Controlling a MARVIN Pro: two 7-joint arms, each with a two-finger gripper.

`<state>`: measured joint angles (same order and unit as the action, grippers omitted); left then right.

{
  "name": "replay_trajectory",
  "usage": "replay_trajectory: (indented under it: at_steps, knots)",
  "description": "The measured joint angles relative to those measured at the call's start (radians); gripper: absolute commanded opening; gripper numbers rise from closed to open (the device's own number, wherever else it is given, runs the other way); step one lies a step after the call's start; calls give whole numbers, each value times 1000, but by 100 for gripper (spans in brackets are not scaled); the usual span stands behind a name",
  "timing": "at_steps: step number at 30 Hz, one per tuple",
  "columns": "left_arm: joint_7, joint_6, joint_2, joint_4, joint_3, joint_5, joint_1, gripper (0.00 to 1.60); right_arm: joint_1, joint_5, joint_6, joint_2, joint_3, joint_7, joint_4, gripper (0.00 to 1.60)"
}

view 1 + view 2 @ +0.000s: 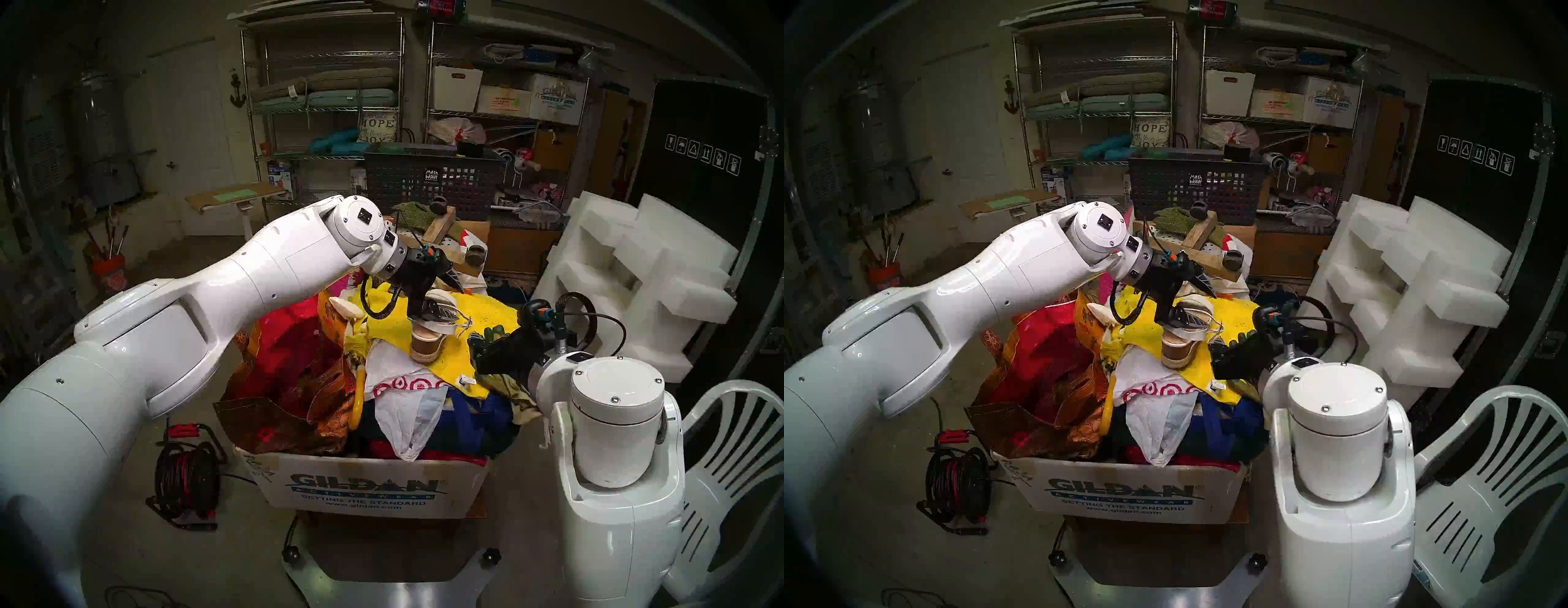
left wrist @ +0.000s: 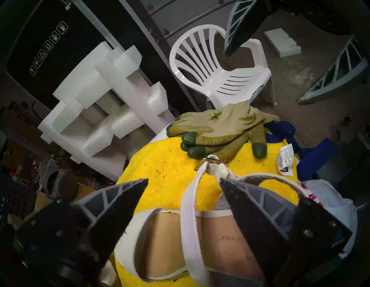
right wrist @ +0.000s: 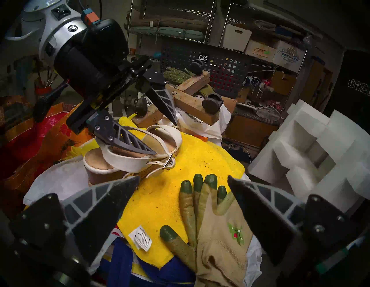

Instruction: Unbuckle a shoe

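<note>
- At left, left pincer [image 3: 165, 138] straddles the shoe [image 3: 138, 156] on the yellow towel [image 3: 180, 192], jaws apart around its straps, apparently to steady it.
- Rightward, buckle [image 3: 169, 161] stays fastened.
- Right pincer [image 3: 183, 185] hovers, jaws apart, above a glove [image 3: 216, 230].

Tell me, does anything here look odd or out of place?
Yes: the sandal sits atop a yellow towel on an overstuffed box of bags rather than on a table, with a gardening glove lying beside it.
</note>
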<state>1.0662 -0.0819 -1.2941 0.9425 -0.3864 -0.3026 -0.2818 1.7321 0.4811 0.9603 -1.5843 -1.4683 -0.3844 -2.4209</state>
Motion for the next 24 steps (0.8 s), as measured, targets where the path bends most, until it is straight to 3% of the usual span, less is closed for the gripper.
replay_trajectory:
  at_steps: [5, 7, 8, 10, 15, 16, 17, 18, 20, 24]
  knots:
    - [6, -11, 0, 14, 0, -1, -3, 127, -1, 2, 0, -1, 0, 0, 0, 160]
    - [8, -16, 0, 20, 0, 0, -5, 114, -2, 2, 0, -2, 1, 1, 0, 160]
    - [9, -18, 0, 24, 1, 1, -6, 83, -2, 2, 0, -2, 1, 1, 0, 160]
    - [9, -24, 2, 31, 5, 5, -9, 80, -3, 2, 0, -3, 2, 4, 0, 160]
    - [9, -29, 10, 40, 18, 25, -12, 83, -3, 1, 0, -3, 4, 12, 0, 160]
    - [9, -30, 11, 41, 20, 28, -13, 92, -3, 1, 0, -3, 5, 13, 0, 160]
    - [9, -31, 14, 42, 25, 36, -14, 124, -3, -1, 0, -3, 5, 16, 0, 160]
    - [9, -31, 15, 43, 26, 38, -14, 124, -3, -1, 0, -3, 6, 17, 0, 160]
    - [9, -32, 18, 45, 29, 44, -15, 142, -3, -3, 0, -3, 7, 20, 0, 160]
    - [4, -32, 24, 52, 30, 54, -16, 136, -3, -7, 0, -4, 8, 24, 0, 160]
